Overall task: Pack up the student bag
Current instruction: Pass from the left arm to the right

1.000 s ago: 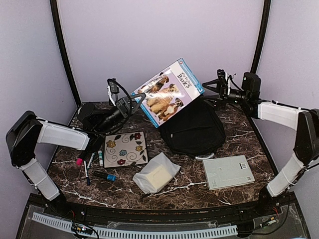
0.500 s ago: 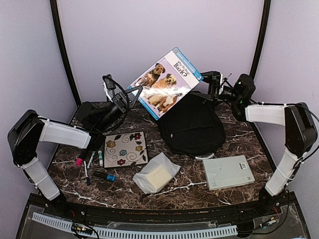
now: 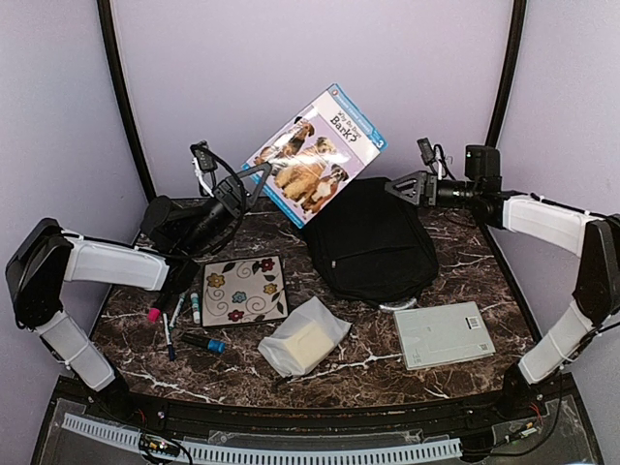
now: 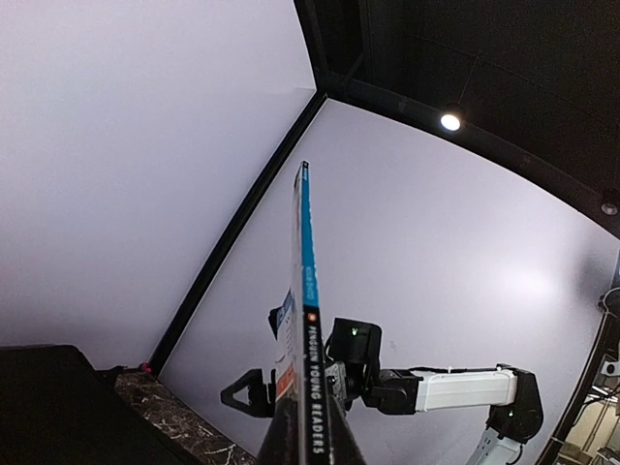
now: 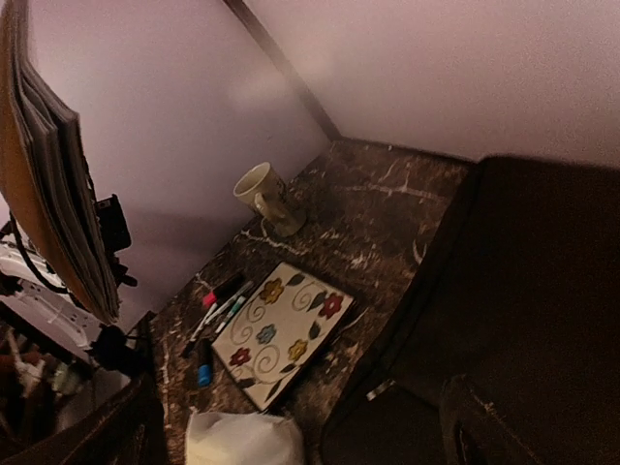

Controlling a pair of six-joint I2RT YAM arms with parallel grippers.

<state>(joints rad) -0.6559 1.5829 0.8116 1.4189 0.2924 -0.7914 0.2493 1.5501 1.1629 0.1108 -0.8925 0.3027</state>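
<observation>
The black student bag (image 3: 373,242) lies flat at the back middle of the table; its dark fabric fills the right of the right wrist view (image 5: 523,291). My left gripper (image 3: 262,176) is shut on the lower corner of a dog picture book (image 3: 315,155) and holds it tilted in the air, left of and above the bag. In the left wrist view the book (image 4: 305,291) stands edge-on between the fingers (image 4: 308,448). My right gripper (image 3: 397,187) hovers open and empty over the bag's far edge, its jaws wide apart (image 5: 300,421).
A flowered notebook (image 3: 244,289), several markers (image 3: 174,315) and a blue-capped marker (image 3: 203,343) lie at the left. A white plastic pouch (image 3: 303,337) lies front centre, a grey flat book (image 3: 443,334) front right. A mug (image 5: 263,197) stands at the back left.
My left gripper has lifted the book higher and a little left. My right gripper turned and came lower over the bag's far edge.
</observation>
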